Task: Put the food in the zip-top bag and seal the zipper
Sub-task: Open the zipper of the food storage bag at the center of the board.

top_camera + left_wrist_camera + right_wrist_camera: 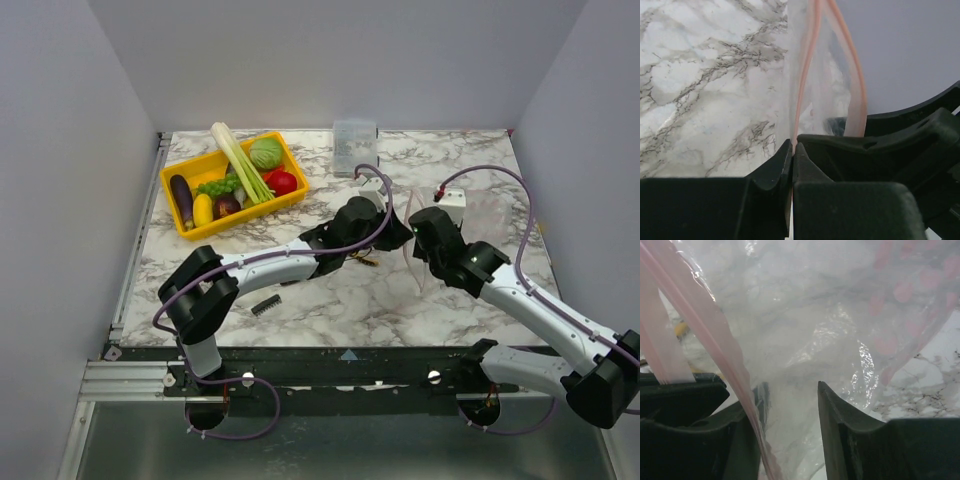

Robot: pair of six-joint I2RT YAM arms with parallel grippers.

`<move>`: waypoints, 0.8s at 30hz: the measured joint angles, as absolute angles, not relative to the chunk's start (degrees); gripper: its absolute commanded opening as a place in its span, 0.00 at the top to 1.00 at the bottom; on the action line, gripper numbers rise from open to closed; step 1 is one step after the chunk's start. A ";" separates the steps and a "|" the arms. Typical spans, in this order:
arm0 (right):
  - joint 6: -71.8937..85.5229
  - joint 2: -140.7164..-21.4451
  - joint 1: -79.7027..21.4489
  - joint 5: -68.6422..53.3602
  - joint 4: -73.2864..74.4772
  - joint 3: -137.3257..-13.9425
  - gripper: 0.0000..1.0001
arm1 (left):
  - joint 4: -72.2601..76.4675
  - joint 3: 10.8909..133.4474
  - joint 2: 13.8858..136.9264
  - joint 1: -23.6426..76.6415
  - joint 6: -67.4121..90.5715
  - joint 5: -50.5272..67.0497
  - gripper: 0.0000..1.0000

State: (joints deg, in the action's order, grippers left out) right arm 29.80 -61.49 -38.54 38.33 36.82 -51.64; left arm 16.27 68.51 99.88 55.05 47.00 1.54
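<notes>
— Black fingers (771, 172) of left gripper (792, 147), right at the lens: pinched tight on the narrow pinkish-red zipper strip (807, 75) of the thin clear crinkly zip-top bag (805, 340).

— And right gripper (790, 390)?

— Jaws apart, bag film across the gap, 2nd pink lip running past one finger. Not clamping anything afaict. The two lips spread apart, so the mouth's open. Bag hangs between the arms, mid-table, over the white marble tabletop (330, 300).

— Progress?

— Early, imo. Nothing inside the bag that I can see. All visible food sits in the yellow rectangular plastic tray (250, 211) at far left, well apart from the bag: pale green celery stalk (240, 160), green cabbage (266, 152), red tomato (284, 183), purple eggplant (181, 197), yellow fruit (203, 209), green grapes (218, 186). Fish not spotted. Left to do: load every pc, then press the zipper closed.

— Labels, txt?

— None readable. Blurry pink spots (890, 290) printed on the bag, no letters. No brand visible on the small clear rigid box (354, 147) at the far edge either.
</notes>
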 measured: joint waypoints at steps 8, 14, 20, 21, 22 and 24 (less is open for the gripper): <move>28.62 -60.51 -38.54 41.95 36.95 -52.18 0.99 | 13.21 69.10 99.90 53.39 49.89 5.04 1.00; 31.09 -60.31 -38.54 47.42 37.28 -52.36 0.99 | 10.74 70.13 100.40 50.87 51.07 8.45 0.98; 31.90 -58.26 -38.54 48.21 37.15 -52.36 0.99 | 8.45 72.93 101.89 48.75 49.93 14.17 0.41; 31.88 -57.36 -38.54 48.18 36.93 -52.36 0.99 | 8.14 72.82 101.69 48.58 49.69 14.46 0.31; 31.81 -56.53 -38.54 48.16 36.71 -52.36 0.99 | 7.94 72.14 101.03 48.27 48.49 14.79 0.21; 31.46 -55.05 -38.54 48.05 35.97 -52.36 0.99 | 7.38 70.00 98.91 47.62 46.81 15.29 0.14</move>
State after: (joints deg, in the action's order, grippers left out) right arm 31.46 -55.05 -38.54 48.05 35.97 -52.36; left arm 7.38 70.00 98.91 47.62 46.81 15.29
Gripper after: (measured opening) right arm 0.008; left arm 0.684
